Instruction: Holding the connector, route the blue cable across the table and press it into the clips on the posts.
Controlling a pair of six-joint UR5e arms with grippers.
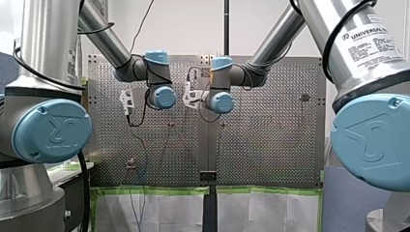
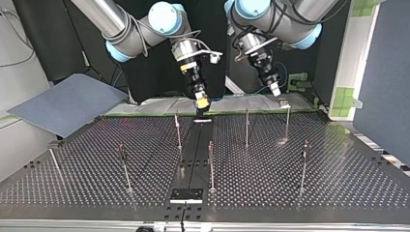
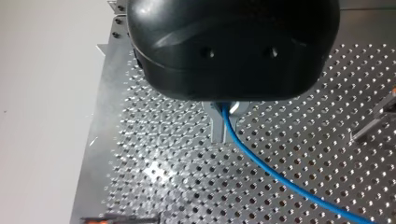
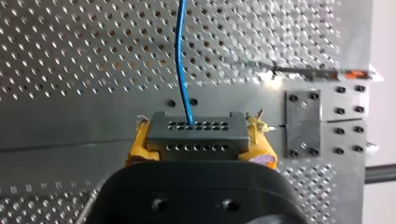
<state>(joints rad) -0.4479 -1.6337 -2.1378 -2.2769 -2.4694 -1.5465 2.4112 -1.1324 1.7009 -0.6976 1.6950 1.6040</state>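
The grey connector [image 4: 196, 133] is clamped between the yellow pads [image 4: 137, 142] of the right tool [image 4: 200, 140]. The blue cable [image 4: 182, 56] is led out of it straight ahead over the perforated table [image 4: 70, 56]. Further along, the cable is pinched between the closed metal fingers [image 3: 215, 128] of the left tool [image 3: 223, 126].

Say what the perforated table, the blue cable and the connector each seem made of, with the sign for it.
The perforated table: metal, likely aluminium; silvery, brushed, with glints. The blue cable: probably plastic-sheathed; smooth, evenly blue, bending softly. The connector: possibly moulded plastic; dull dark grey, rows of small holes.
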